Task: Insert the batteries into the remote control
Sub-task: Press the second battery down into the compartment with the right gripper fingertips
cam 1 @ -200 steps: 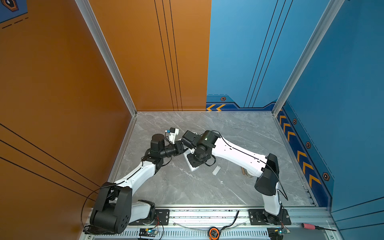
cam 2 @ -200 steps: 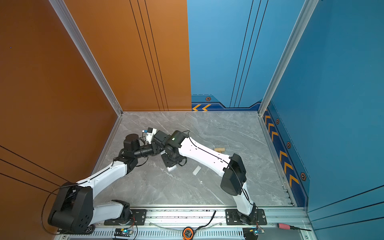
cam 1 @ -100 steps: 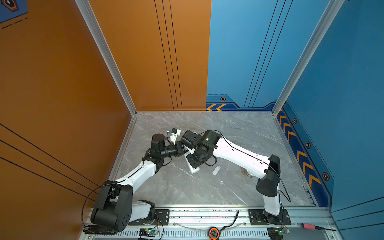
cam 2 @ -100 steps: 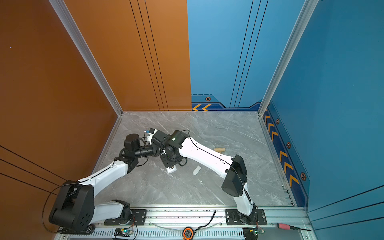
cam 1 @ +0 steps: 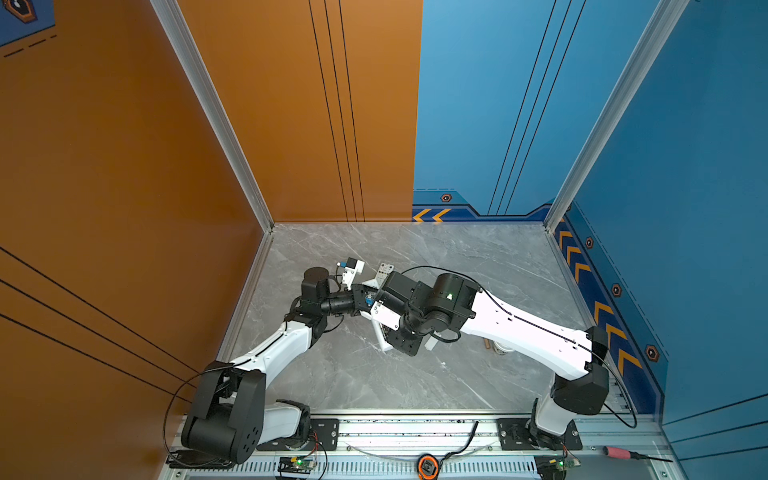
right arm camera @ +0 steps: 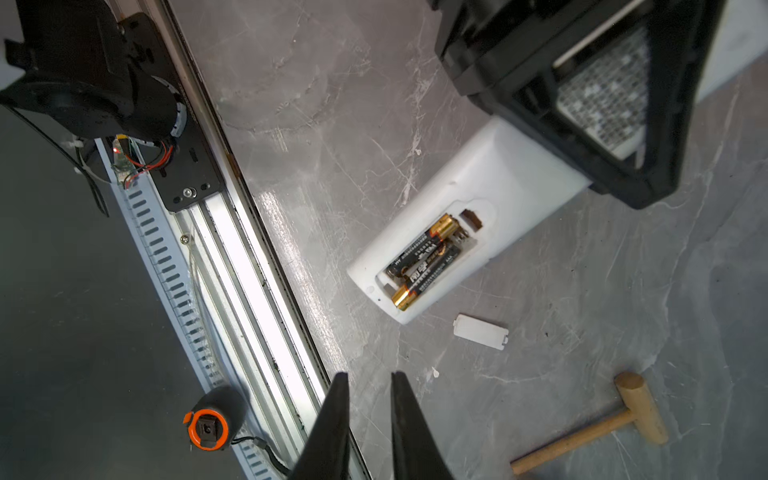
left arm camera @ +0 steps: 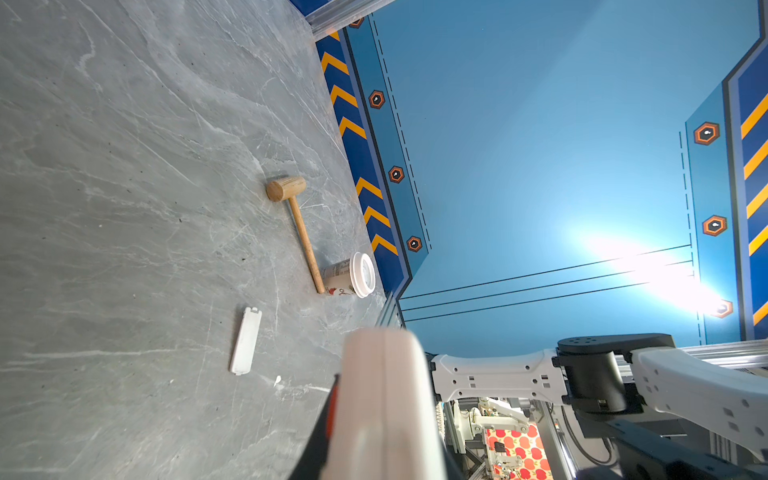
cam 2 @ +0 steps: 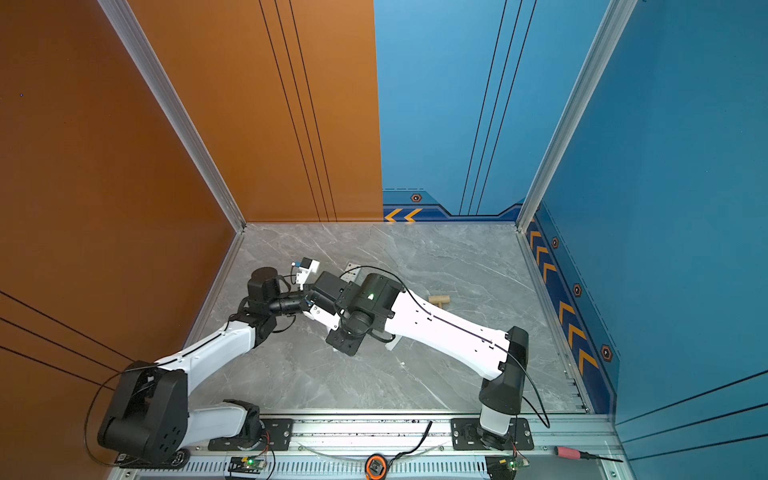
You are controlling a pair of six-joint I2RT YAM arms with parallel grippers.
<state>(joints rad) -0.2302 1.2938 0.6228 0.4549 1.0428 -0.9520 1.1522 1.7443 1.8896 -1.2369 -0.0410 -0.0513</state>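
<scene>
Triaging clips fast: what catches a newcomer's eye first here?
The white remote near the middle of the table stands out: back up, open bay holding two black-and-gold batteries, left gripper clamped around its middle. Its battery cover lies loose beside it, a wooden mallet beyond; the right gripper hovers empty, jaws slightly apart.

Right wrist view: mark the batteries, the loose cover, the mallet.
batteries [right arm camera: 434, 266], right wrist view, one cell's black body.
cover [right arm camera: 480, 331], right wrist view, flat middle.
mallet [right arm camera: 590, 431], right wrist view, handle.

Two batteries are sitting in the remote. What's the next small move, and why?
Probably bring the right gripper down to press the batteries flat: they seem to overlap in the open bay of the remote, and the cover lies loose on the table.
</scene>
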